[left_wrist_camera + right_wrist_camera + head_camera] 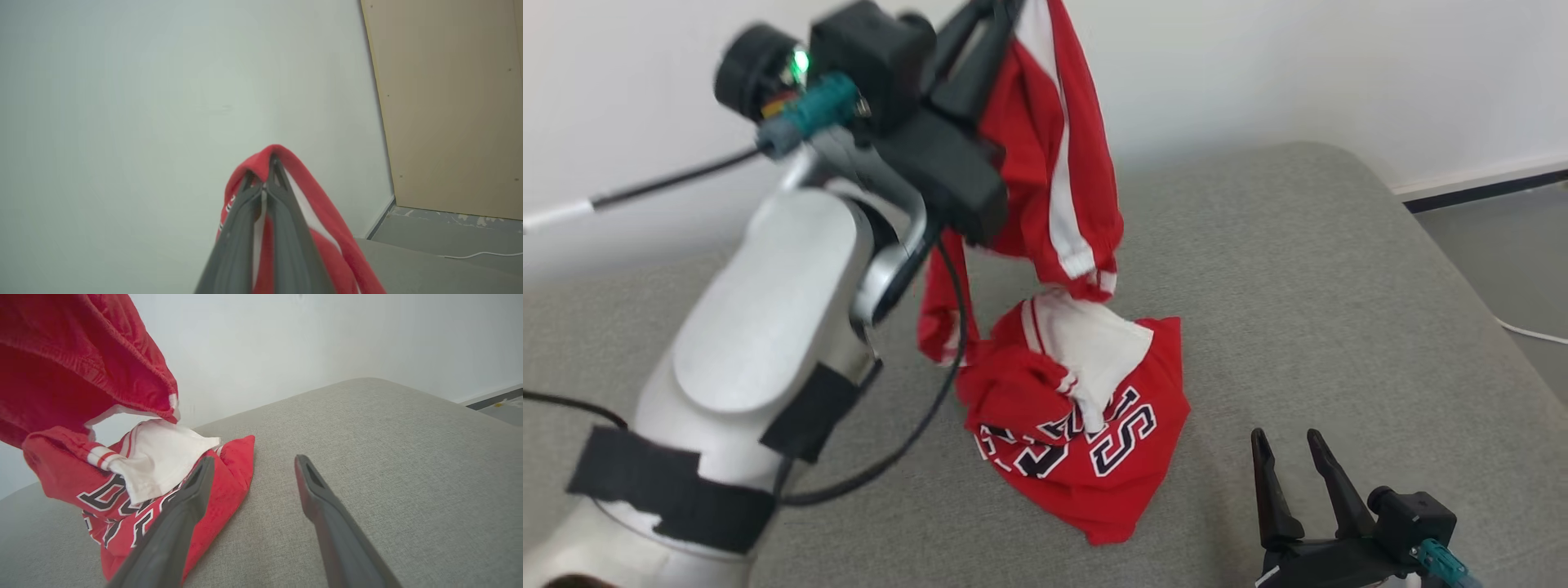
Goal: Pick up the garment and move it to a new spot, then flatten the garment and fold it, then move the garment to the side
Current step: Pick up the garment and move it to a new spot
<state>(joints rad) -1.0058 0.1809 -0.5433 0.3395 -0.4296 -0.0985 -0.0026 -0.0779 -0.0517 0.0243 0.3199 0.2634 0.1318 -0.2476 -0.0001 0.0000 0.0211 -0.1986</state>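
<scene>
Up by the wall (122, 102), left claw (262, 170) pinches the garment (1086, 465), apparently by its hem; right claw (1287, 438) gapes empty.

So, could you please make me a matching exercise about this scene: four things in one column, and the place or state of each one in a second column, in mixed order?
Column one
1. left tool
2. right tool
3. garment
4. cable

Column two
A. open, above the cushion
B. lying on the floor
C. shut on the garment, raised
D. hanging from the left tool

Pairs: 1-C, 2-A, 3-D, 4-B
</scene>
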